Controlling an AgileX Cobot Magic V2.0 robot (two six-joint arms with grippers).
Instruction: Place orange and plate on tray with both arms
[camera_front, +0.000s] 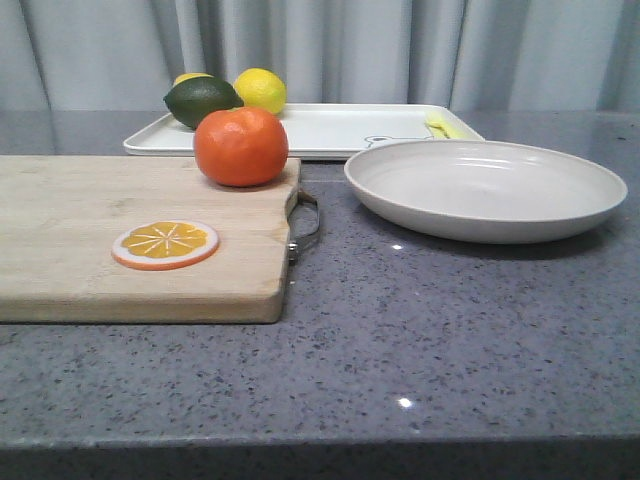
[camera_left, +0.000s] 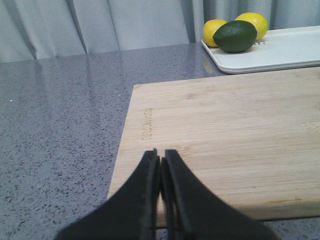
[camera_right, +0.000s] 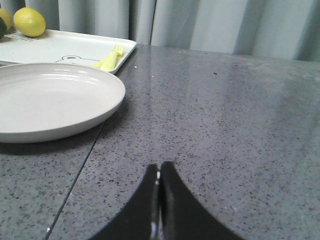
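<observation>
The orange (camera_front: 241, 146) sits on the far right corner of a wooden cutting board (camera_front: 90, 250). The off-white plate (camera_front: 485, 187) lies on the counter to its right, in front of the white tray (camera_front: 330, 130). The plate (camera_right: 50, 100) and tray (camera_right: 70, 47) also show in the right wrist view. Neither gripper shows in the front view. My left gripper (camera_left: 160, 155) is shut and empty over the board's near left corner (camera_left: 225, 130). My right gripper (camera_right: 159, 166) is shut and empty over bare counter, to the right of the plate. The orange is out of both wrist views.
A dark green avocado-like fruit (camera_front: 202, 100) and two lemons (camera_front: 260, 90) sit at the tray's left end. A yellow fork (camera_right: 111, 58) lies on its right end. An orange slice disc (camera_front: 165, 244) lies on the board. A metal handle (camera_front: 305, 225) sticks out of the board's right edge.
</observation>
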